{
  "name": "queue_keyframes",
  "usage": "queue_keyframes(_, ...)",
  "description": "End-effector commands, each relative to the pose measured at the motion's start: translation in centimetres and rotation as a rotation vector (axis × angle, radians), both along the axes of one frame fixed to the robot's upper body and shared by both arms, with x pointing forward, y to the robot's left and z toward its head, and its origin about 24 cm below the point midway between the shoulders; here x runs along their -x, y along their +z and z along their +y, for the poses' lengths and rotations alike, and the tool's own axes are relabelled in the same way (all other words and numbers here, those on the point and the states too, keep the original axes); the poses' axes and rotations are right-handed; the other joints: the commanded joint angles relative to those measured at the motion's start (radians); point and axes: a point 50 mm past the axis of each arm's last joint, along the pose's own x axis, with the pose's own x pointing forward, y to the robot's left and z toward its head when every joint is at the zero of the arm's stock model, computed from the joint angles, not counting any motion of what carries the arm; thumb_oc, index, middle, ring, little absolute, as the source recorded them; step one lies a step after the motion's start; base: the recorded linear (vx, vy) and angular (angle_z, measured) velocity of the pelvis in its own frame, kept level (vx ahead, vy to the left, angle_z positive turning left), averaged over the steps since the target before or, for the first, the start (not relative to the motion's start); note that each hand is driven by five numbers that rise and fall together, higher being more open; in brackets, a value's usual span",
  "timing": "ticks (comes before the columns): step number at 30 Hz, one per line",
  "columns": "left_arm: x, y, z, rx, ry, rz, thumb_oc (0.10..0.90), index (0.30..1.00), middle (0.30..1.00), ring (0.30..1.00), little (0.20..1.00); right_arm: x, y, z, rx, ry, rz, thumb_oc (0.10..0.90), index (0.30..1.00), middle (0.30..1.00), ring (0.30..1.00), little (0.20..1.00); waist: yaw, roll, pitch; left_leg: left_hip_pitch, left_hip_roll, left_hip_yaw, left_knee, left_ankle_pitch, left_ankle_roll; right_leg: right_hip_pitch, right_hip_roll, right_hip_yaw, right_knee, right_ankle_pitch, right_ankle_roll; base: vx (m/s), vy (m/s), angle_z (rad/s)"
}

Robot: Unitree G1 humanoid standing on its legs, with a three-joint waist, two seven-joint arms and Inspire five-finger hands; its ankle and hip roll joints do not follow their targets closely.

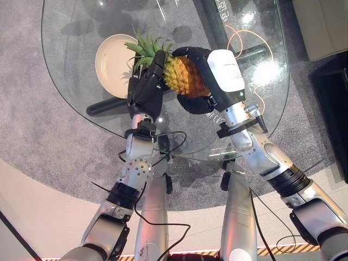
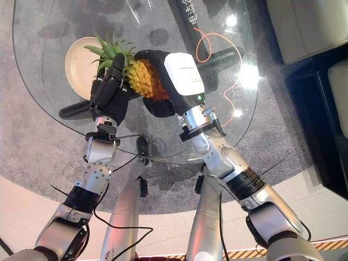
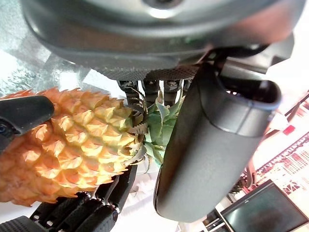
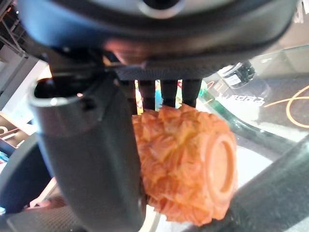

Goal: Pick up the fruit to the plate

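Observation:
A pineapple [image 1: 182, 76] with an orange body and a green leafy crown is held just above the glass table [image 1: 70, 32], both hands on it. My right hand [image 1: 225, 70] is curled round the body from the right; the fruit's base [image 4: 188, 159] sits between its thumb and fingers. My left hand [image 1: 145, 89] reaches up from below, and the crown leaves [image 3: 157, 128] lie between its thumb [image 3: 212, 145] and fingers. A cream plate [image 1: 111, 62] lies on the glass to the left, with the crown leaves partly over its right rim.
Under the glass run the dark bars of the table base [image 1: 106, 107] and a looping orange cable [image 1: 239, 38]. A pale sofa [image 1: 321, 27] and a dark low cabinet [image 1: 331, 103] stand to the right on the grey carpet.

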Motion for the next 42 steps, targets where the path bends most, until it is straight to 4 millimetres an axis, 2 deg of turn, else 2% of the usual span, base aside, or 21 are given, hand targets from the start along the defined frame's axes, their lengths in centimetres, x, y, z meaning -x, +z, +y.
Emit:
queue_keyframes(1,2.4,7.4,0.2,0.044,0.039,-0.41,0.1,0.3,0.3,0.3,0.2,5.0,5.5,4.2,0.042,0.317,-0.318,0.1,0.3,0.3,0.3,0.2,0.011,-0.006,-0.017,-0.009,-0.039,-0.012,0.096,-0.103,0.018,0.057,0.002,-0.085,-0.159,0.121,0.006,0.0,0.0,0.0)
queue_keyframes(29,2.8,7.8,0.5,0.054,0.096,-0.472,0.1,0.3,0.3,0.3,0.2,4.5,5.4,3.5,-0.029,0.27,-0.319,0.1,0.3,0.3,0.3,0.2,0.007,-0.009,-0.017,-0.014,-0.038,-0.015,0.101,-0.106,0.016,0.052,0.002,-0.081,-0.153,0.117,0.005,0.0,0.0,0.0)
queue_keyframes(31,2.9,7.8,0.6,0.059,0.099,-0.472,0.1,0.3,0.3,0.3,0.2,4.4,5.3,3.3,-0.053,0.26,-0.317,0.638,0.761,0.761,0.761,0.738,0.007,-0.007,-0.017,-0.014,-0.039,-0.015,0.101,-0.106,0.016,0.051,0.004,-0.079,-0.152,0.116,0.004,0.0,0.0,0.0)
queue_keyframes(32,2.9,7.7,0.6,0.059,0.101,-0.473,0.1,0.3,0.3,0.3,0.2,4.3,5.3,3.2,-0.064,0.256,-0.309,0.8,0.9,0.9,0.9,0.9,0.007,-0.007,-0.017,-0.013,-0.04,-0.015,0.1,-0.106,0.016,0.052,0.004,-0.08,-0.154,0.115,0.004,0.0,0.0,0.0)
queue_keyframes(42,3.0,7.8,1.0,0.06,0.156,-0.472,0.1,0.3,0.3,0.3,0.2,4.2,5.3,2.8,-0.11,0.23,-0.317,0.8,0.9,0.9,0.9,0.9,0.004,-0.006,-0.017,-0.011,-0.038,-0.015,0.097,-0.106,0.016,0.05,0.006,-0.077,-0.15,0.113,0.003,0.0,0.0,0.0)
